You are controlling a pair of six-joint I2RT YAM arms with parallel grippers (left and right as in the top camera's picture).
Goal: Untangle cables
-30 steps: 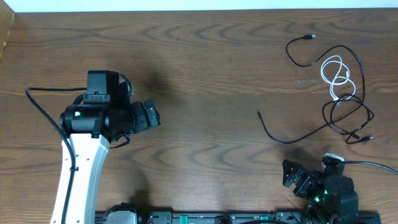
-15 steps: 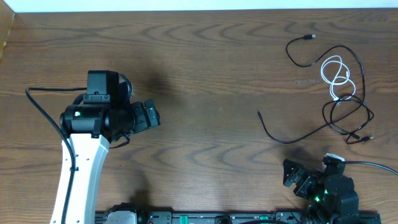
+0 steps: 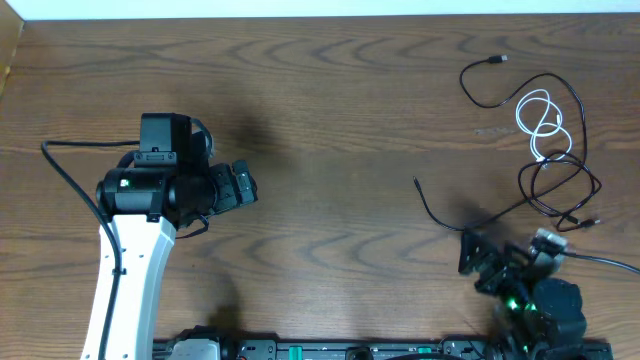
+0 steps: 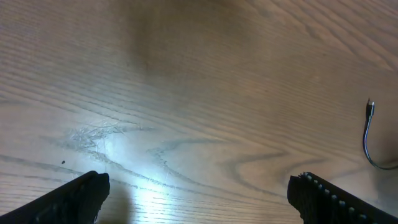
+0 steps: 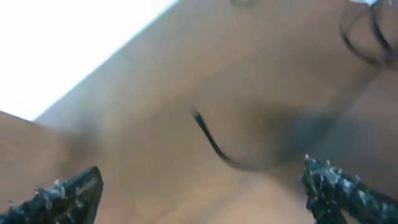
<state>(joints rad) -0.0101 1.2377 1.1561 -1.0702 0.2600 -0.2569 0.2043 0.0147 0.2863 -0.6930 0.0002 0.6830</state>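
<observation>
Plainly, both claws stood spread wide and held nothing. The left claw (image 3: 240, 185) hung over the left half of the wooden counter (image 3: 350, 120), its fingers pointing mostly down, well apart from the cables (image 3: 545, 150), which lay in a loose heap at the counter's far right. Within the heap, a short white cable (image 3: 541, 120) curled in small loops, with black cables (image 3: 560, 185) crossing around it. One of these ran up to a plug end (image 3: 497, 61) near the far edge; a trailing black strand (image 3: 428, 207) reached leftward to a free end on bare wood. The right claw (image 3: 478, 262) sat near the front edge, raised well above that strand; they did not touch. From the left wrist, the fingertips (image 4: 81, 196) framed bare wood, with a black cable end (image 4: 367, 134) at the right edge. The right wrist view was blurred; a dark strand curved between its spread fingers (image 5: 68, 193).
</observation>
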